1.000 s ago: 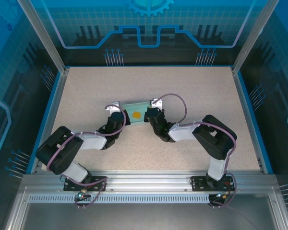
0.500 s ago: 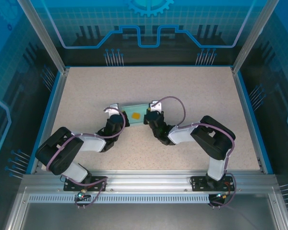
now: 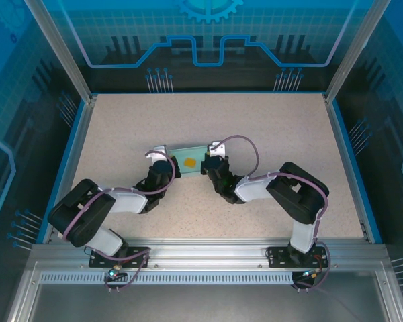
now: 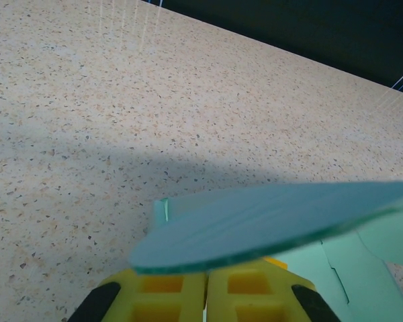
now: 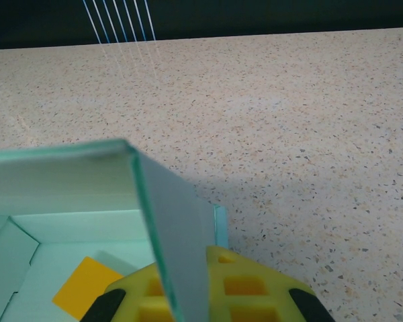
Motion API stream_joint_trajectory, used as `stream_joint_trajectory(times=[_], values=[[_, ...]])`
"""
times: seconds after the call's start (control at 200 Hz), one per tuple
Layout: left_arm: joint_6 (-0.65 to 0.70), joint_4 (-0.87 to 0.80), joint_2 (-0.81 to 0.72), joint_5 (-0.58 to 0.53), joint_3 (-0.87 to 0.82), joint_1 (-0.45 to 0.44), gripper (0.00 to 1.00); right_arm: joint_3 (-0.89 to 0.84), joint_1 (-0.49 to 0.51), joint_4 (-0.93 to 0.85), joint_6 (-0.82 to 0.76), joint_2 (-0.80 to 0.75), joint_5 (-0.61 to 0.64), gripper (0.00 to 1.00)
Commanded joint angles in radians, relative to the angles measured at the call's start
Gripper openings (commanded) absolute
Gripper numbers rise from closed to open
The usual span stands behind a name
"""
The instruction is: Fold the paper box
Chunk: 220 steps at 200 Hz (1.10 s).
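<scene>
Reaches inward with both arms from the near edge, elbows kinked outward, forearms low over the bench [image 3: 269, 127]. Meets at the paper box [image 3: 188, 151] near the bench's middle, with the left hand [image 3: 169, 162] at its left end and the right hand [image 3: 206, 163] at its right end. Pinches an upright side wall [image 5: 178, 235] of the card between the right hand's yellow fingers [image 5: 255, 298], closed tight on it. Presses the left hand's yellow fingers [image 4: 161, 296] together under a rounded flap [image 4: 269, 221] lying across their tips; cannot tell whether gripping that flap or merely touching it.

Hides both ends of the box beneath the wrists from above. Cuts off the fingers at the lower edge in both wrist views. Shows an orange square [image 5: 87, 287] on the box floor.

Rests on a pale speckled, stone-look surface edged in blue, inside an aluminium frame [image 3: 60, 54] with blue printed panels [image 3: 208, 33].
</scene>
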Motion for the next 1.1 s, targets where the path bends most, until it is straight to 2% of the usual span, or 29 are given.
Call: stream_joint_trajectory(times=[0.0,0.705,1.096], values=[[-0.024,-0.048,-0.019,-0.032,-0.022,0.002,0.12,-0.031,0.005,-0.113,-0.013,0.049,0.036,0.0],[-0.049,-0.098,-0.096,0.015,-0.04,0.003,0.34,-0.018,0.022,-0.132,-0.03,0.059,0.061,0.0],[-0.049,-0.223,-0.268,0.044,-0.064,0.002,0.49,-0.006,0.024,-0.135,-0.047,0.055,0.066,0.0]])
